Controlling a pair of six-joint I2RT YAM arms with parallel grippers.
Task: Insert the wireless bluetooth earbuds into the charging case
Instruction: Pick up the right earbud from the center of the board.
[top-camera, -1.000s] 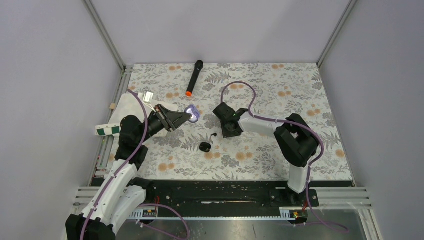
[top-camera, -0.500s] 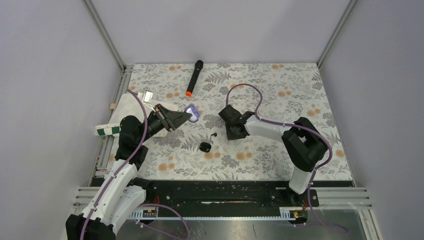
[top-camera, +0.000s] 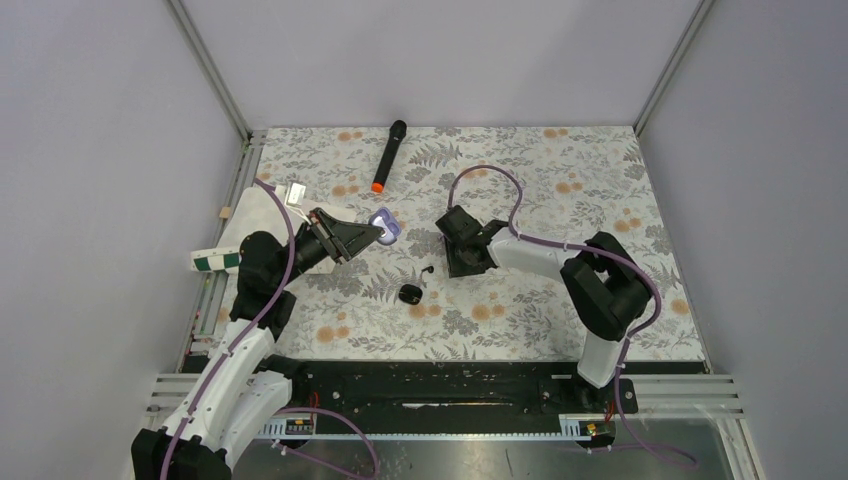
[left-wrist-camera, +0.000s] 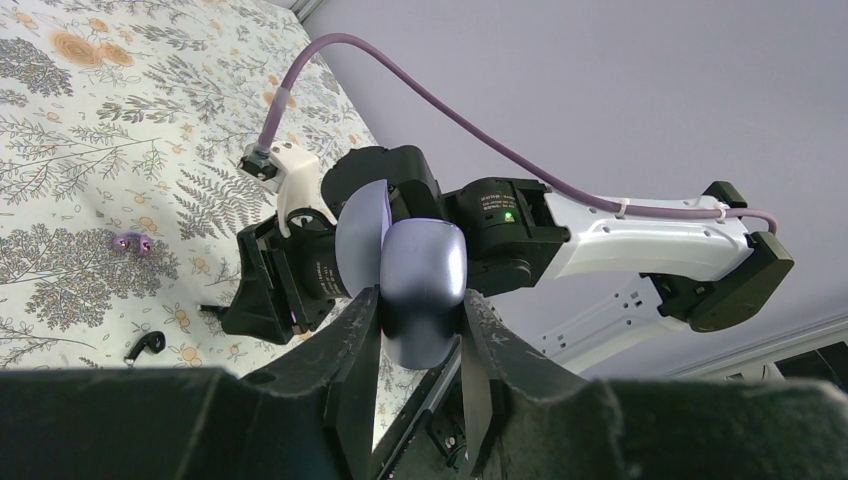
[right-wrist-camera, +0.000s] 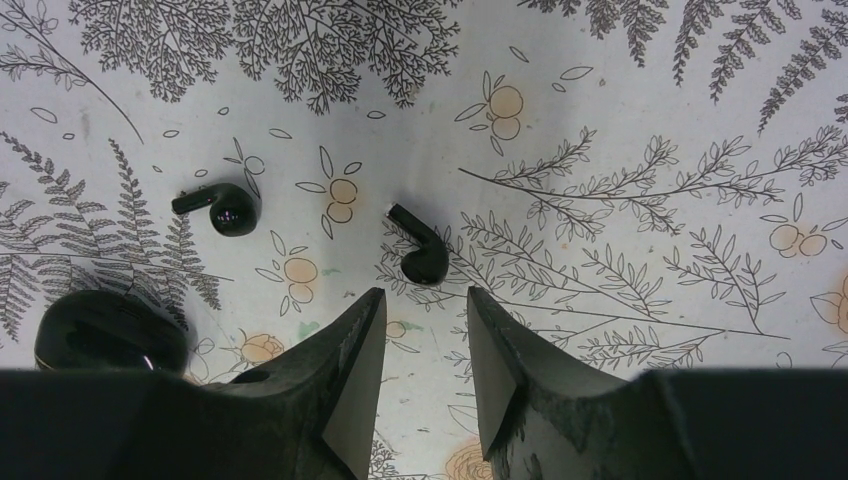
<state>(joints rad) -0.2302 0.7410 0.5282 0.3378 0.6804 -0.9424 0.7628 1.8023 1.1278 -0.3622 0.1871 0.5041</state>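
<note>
Two small black earbuds lie on the flowered cloth. One earbud (right-wrist-camera: 420, 255) is just ahead of my right gripper (right-wrist-camera: 425, 295), whose fingers stand open and empty over the cloth. The other earbud (right-wrist-camera: 222, 208) (top-camera: 427, 270) is to its left. The glossy black charging case (right-wrist-camera: 110, 345) (top-camera: 408, 293) rests shut, near that second earbud. My left gripper (left-wrist-camera: 420, 300) (top-camera: 378, 228) is raised and shut on a rounded lilac case (left-wrist-camera: 425, 285) whose lid stands open. In the top view the right gripper (top-camera: 458, 262) hovers right of the earbud.
A black microphone with an orange end (top-camera: 388, 155) lies at the back of the cloth. White and green items (top-camera: 215, 260) sit at the left edge. A tiny purple object (left-wrist-camera: 130, 242) lies on the cloth beyond the right gripper.
The right arm's elbow swung out to the right and its gripper shifted slightly to the right. The left arm and the lilac case stayed still.
</note>
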